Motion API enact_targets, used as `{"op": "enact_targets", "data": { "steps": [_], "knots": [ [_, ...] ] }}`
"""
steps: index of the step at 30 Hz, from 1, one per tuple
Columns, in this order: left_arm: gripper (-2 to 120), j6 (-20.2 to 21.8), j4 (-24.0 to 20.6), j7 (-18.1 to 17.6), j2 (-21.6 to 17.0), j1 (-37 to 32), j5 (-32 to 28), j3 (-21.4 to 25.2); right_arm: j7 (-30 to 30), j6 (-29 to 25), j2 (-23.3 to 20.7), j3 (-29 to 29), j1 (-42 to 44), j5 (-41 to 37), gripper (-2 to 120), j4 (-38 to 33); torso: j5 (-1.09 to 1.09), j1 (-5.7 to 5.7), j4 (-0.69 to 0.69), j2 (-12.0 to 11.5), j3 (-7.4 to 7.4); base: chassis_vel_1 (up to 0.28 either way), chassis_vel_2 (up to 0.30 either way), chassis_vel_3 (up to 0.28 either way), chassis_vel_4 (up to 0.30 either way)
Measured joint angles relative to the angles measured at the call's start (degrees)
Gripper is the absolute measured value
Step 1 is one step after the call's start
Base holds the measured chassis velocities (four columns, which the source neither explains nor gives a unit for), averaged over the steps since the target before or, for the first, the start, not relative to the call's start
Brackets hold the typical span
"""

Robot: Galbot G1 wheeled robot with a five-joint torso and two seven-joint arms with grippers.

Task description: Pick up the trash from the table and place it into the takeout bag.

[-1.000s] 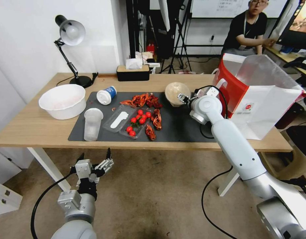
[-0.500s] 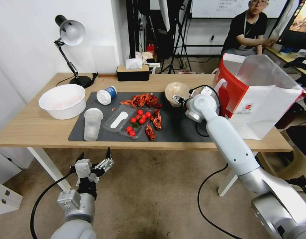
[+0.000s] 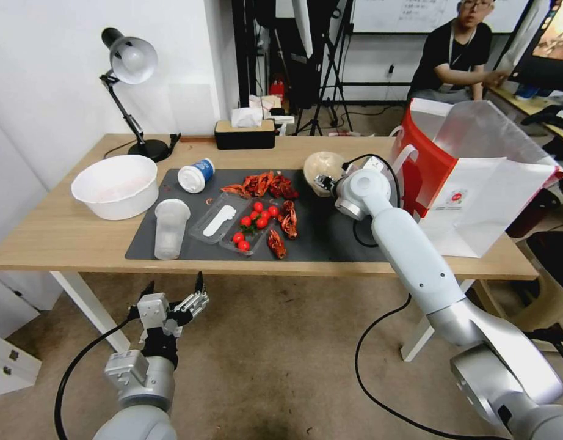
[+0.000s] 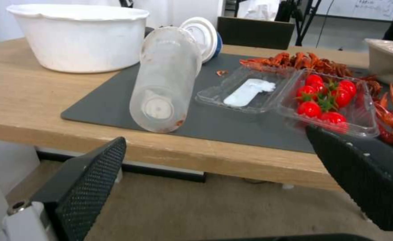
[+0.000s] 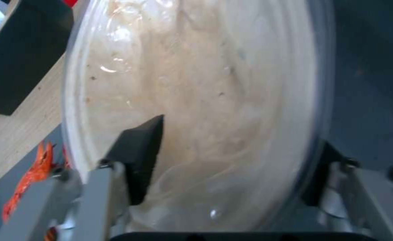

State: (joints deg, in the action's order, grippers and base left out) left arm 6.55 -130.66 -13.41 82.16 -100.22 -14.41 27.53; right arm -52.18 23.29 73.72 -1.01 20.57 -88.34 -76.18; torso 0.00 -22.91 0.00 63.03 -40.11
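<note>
I am straddling the beige bowl's (image 3: 323,166) rim with the right end effector (image 5: 225,160), its jaws spread apart. The bowl is sitting on the bench (image 3: 61,232) beside the takeout bag (image 3: 477,183). Next I judge closing, then lifting; the left end effector (image 3: 171,299) is hanging open below.

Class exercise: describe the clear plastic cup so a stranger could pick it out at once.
Start at the dark grey mat on the table. At its near corner toward the white bowl lies the clear plastic cup. Unlike the blue-labelled cup behind it, it is see-through and unlabelled.
</note>
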Motion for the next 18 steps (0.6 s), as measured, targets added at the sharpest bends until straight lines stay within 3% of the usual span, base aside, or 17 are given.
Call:
{"op": "enact_targets", "data": {
  "steps": [2,13,18],
  "knots": [
    [100,0.02,0.00,0.06,0.00,0.02,0.07,0.00,0.00,-0.01,-0.23,0.00,0.09,0.00,55,-0.15,0.00,0.00,0.00,0.00,0.00,0.000,0.000,0.000,0.000],
    [100,0.11,-0.06,0.06,-0.10,0.15,0.18,-0.04,0.73,-0.93,-2.91,0.17,2.25,4.30,10,-5.90,0.00,0.00,0.00,0.00,0.00,0.000,0.000,0.000,0.000],
    [100,0.35,-0.43,0.11,0.14,0.34,0.28,-0.08,1.82,-1.35,-4.02,0.61,3.23,7.44,3,-8.78,0.00,0.00,0.00,0.00,0.00,0.000,0.000,0.000,0.000]
  ]
}}
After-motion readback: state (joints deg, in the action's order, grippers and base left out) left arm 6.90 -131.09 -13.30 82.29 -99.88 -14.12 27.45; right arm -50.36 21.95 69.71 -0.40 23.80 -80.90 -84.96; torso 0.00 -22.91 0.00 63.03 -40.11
